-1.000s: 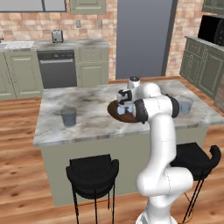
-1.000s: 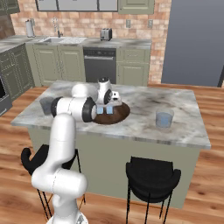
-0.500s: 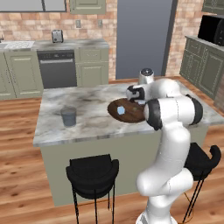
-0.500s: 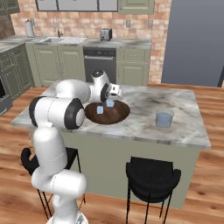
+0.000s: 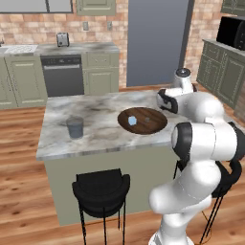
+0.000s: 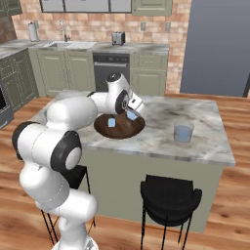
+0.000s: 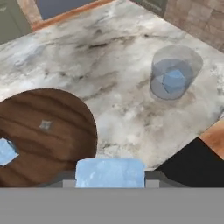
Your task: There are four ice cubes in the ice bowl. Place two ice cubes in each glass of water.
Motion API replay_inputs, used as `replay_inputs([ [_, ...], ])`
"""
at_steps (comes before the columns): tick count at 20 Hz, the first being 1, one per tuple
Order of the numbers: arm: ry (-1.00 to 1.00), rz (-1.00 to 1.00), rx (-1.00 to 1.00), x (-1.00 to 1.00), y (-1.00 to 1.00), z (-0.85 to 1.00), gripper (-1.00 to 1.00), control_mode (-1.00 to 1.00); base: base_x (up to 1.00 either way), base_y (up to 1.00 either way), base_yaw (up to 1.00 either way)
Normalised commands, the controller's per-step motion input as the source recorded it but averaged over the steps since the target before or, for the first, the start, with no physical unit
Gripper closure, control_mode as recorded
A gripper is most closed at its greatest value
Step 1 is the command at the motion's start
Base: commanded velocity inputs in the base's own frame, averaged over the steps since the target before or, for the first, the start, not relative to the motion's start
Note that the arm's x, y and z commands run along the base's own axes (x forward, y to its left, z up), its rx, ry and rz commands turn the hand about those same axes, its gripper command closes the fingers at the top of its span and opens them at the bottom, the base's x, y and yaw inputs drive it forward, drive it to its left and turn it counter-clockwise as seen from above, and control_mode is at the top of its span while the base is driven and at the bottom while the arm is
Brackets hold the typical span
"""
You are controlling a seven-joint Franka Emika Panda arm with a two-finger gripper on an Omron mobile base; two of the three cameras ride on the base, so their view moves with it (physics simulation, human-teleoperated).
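My gripper (image 7: 110,175) is shut on an ice cube (image 7: 110,172), which sits between the two fingertips low in the hand view. It hovers past the rim of the dark wooden ice bowl (image 7: 57,127), on the side of a glass of water (image 7: 173,74) that holds one ice cube (image 7: 174,80). Another cube (image 7: 5,151) lies in the bowl. The right base view has the gripper (image 6: 132,114) over the bowl's (image 6: 119,129) right rim, a cube (image 6: 112,122) in the bowl and the glass (image 6: 183,132) further right. In the left base view the gripper (image 5: 162,99) is right of the bowl (image 5: 143,124), and the second glass (image 5: 74,127) stands far left.
The bowl and glasses stand on a marble island (image 5: 100,139) with black stools (image 5: 101,186) (image 6: 168,195) along its front edge. Kitchen cabinets, a dishwasher (image 5: 63,75) and a toaster (image 5: 62,39) line the back wall.
The gripper has swung from over the middle of the bowl to its rim on the nearer glass's side, carrying the ice cube.
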Motion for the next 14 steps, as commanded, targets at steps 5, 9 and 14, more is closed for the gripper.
replay_inputs([
  [5,0.10,-0.50,0.46,-0.17,-0.94,0.84,1.00,-1.00,0.00,0.00,0.00],
  [9,0.09,-0.33,0.39,0.00,-1.00,0.58,1.00,-1.00,0.00,0.00,0.00],
  [14,-0.01,-0.09,0.17,-0.03,-0.54,0.03,1.00,-1.00,0.00,0.00,0.00],
])
